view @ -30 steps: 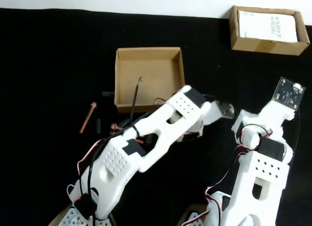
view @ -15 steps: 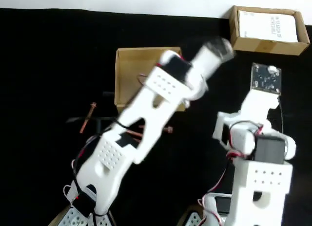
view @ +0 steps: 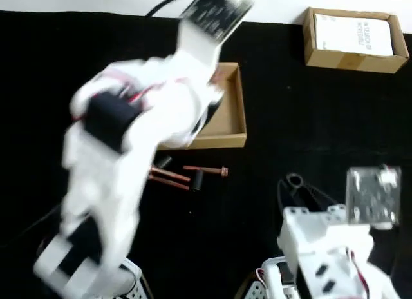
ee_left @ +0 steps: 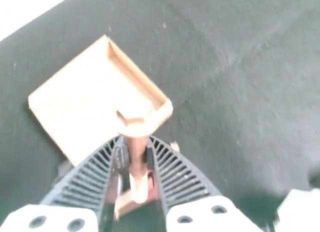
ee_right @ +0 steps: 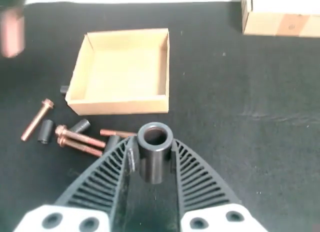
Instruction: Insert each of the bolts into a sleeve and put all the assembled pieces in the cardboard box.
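**Bolt and sleeve, one in each gripper**

High view: loose bolts [view: 168, 175] lie near the cardboard box [view: 235, 112].
Left wrist view: the left gripper [ee_left: 135, 140] clamps a bolt [ee_left: 131, 123] by its shank. The bolt is probably stiff, light and slippery.
Right wrist view: the right gripper [ee_right: 154, 142] grasps a sleeve [ee_right: 154, 157], its bore unobstructed.

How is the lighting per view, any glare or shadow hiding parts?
High view: even light, no glare; bolts stand out on the black table, the loose sleeve nearly merges with it. Right wrist view: the held sleeve in the right gripper catches light on its rim. Left wrist view: the held bolt in the left gripper is well lit.
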Motion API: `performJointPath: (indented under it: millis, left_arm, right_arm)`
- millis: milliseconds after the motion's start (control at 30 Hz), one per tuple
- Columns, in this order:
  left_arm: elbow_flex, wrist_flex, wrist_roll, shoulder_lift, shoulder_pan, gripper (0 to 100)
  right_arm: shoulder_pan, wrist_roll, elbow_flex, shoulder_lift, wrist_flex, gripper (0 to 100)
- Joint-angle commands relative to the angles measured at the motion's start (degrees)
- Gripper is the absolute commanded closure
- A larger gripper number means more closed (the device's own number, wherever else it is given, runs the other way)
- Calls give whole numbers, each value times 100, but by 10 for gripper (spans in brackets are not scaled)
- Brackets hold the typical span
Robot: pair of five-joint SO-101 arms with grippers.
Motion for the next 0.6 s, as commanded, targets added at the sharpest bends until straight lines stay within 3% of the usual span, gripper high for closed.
performJointPath:
  millis: [0, 100, 333, 467, 567]
  left_arm:
    - [2273, -325, 35, -2255, -4, 992]
    - [3574, -1143, 466, -3407, -13, 992]
    - [6290, -3235, 2901, -5156, -136, 992]
    - [7134, -3771, 3095, -5446, -505, 992]
    - [7336, -4264, 3095, -5446, -400, 992]
  right_arm:
    - [-31, 18, 549, -576, -585, 991]
    - [-40, 18, 1516, -1235, -1552, 991]
    - [-84, 18, 3837, -2527, -3275, 991]
    - [-84, 18, 4268, -2440, -3600, 991]
    - [-84, 35, 4602, -2431, -3881, 991]
